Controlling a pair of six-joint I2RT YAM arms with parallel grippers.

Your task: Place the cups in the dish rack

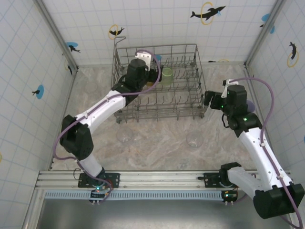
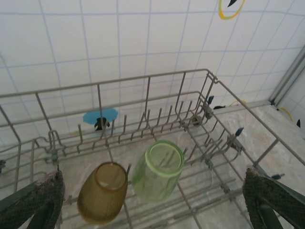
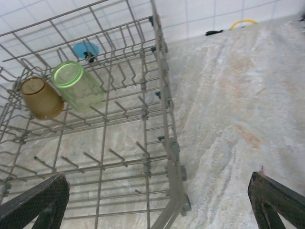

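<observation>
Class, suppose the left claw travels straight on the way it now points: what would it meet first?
Probably the pale green cup, resting in the dish rack directly ahead of the open left claw; depth is unclear.

Bright, even light comes from overhead; my arms [image 1: 105, 107] throw only soft, faint shadows on the marbled tabletop [image 1: 157, 143]. The wrist pictures are sharp mid-frame, but my fingertips [image 2: 38, 198] blur at the lower corners, and tile lines [image 2: 143, 43] bow slightly.
</observation>
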